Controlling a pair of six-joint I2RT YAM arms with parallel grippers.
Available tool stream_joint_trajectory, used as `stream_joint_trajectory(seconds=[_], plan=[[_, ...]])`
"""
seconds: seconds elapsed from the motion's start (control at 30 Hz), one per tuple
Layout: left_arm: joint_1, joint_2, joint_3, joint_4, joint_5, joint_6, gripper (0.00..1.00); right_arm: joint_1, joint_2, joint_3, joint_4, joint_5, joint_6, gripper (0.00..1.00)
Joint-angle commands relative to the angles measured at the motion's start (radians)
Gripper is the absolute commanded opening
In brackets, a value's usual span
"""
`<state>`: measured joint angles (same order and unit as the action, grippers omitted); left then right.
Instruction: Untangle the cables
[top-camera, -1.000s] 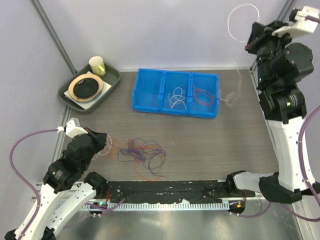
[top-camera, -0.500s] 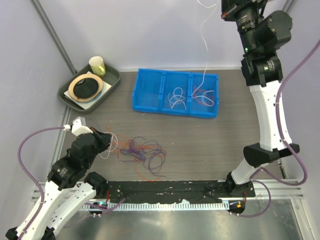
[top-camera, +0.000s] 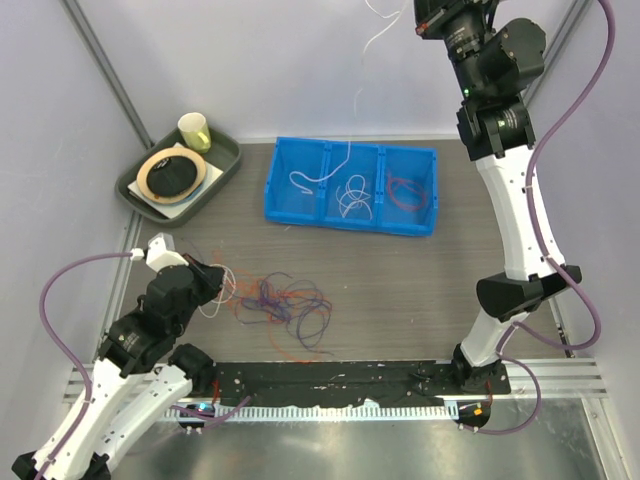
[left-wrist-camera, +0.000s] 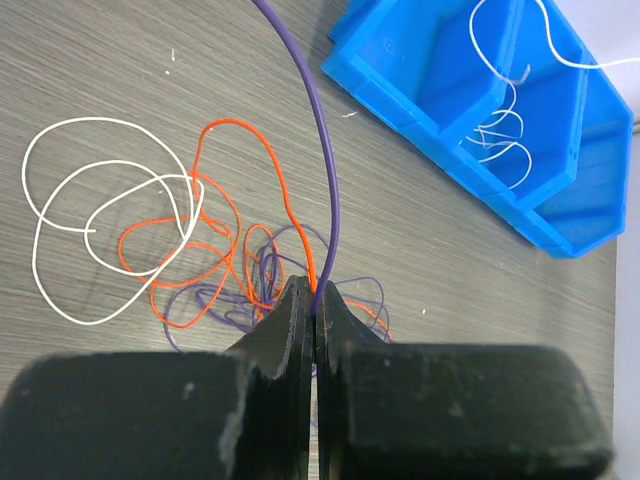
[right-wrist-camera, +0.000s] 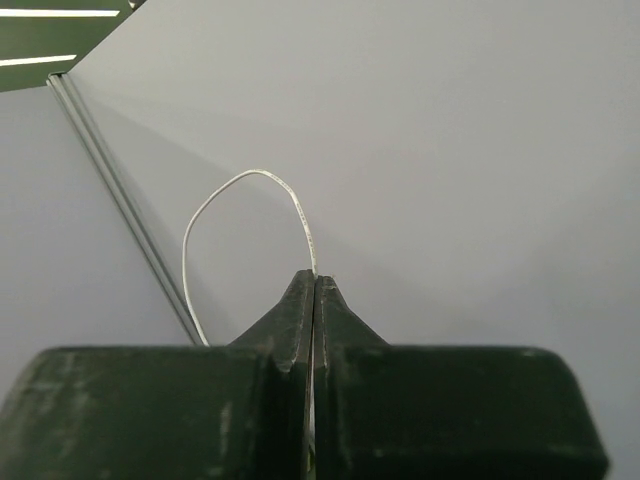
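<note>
The left gripper (left-wrist-camera: 315, 300) is squeezed shut on a purple cable (left-wrist-camera: 327, 170), low over the counter (top-camera: 420, 290) near its left edge. Just beside it lies a messy pile of cables (top-camera: 285, 305), orange, purple and white, all looped together. The right gripper (right-wrist-camera: 314, 290) is high up, pinched shut on a thin white cable (right-wrist-camera: 240, 178). That cable's end lies in the left part of the blue bin (top-camera: 300, 217) by the far edge. White loops (top-camera: 352, 195) sit in the middle part and a red cable (top-camera: 403, 190) in the right part.
</note>
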<state>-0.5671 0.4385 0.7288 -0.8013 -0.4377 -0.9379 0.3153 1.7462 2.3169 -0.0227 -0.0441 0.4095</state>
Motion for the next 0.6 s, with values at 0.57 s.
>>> stream_joint_trajectory(seconds=[0.57], plan=[[0.004,0.028,0.007,0.051,-0.056,-0.007,0.00,0.011,0.064,0.180,0.030,0.151,-0.141,0.01]])
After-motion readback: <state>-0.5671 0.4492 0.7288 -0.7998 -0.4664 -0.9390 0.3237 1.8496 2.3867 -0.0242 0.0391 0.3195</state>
